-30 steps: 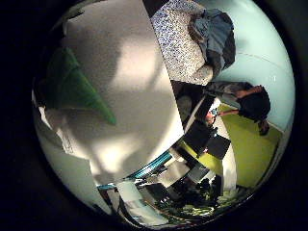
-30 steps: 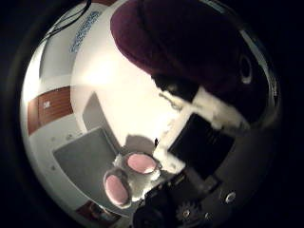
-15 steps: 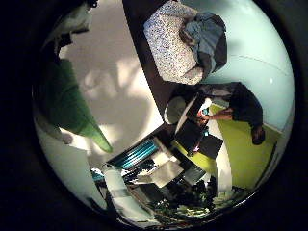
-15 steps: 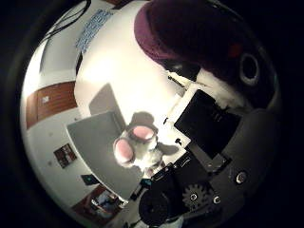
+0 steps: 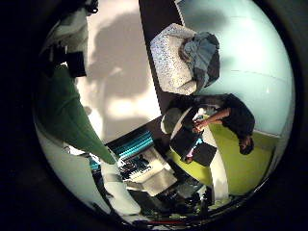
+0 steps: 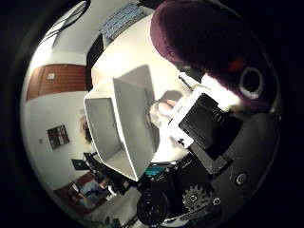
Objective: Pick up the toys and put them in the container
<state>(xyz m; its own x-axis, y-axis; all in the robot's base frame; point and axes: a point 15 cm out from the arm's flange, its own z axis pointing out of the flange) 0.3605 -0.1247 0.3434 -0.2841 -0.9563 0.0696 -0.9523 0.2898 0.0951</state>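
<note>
Since 0.5 s ago, the white container (image 6: pixel 124 133) grew bigger and the pink-eared bunny toy (image 6: pixel 164 107) still shows beside its wall. A dark purple plush toy (image 6: pixel 204 42) sat against the hand (image 6: pixel 209 123), fingers curled round it, likely carrying it to the container.

The hand (image 6: pixel 209 142) is built of boxy white shells set with flat black rectangular panels, over a darker black body. A small toothed metal gear shows at its base, beside a round black housing and a rounded silver screw head. In the little finger side view, white casing carries black blocks
</note>
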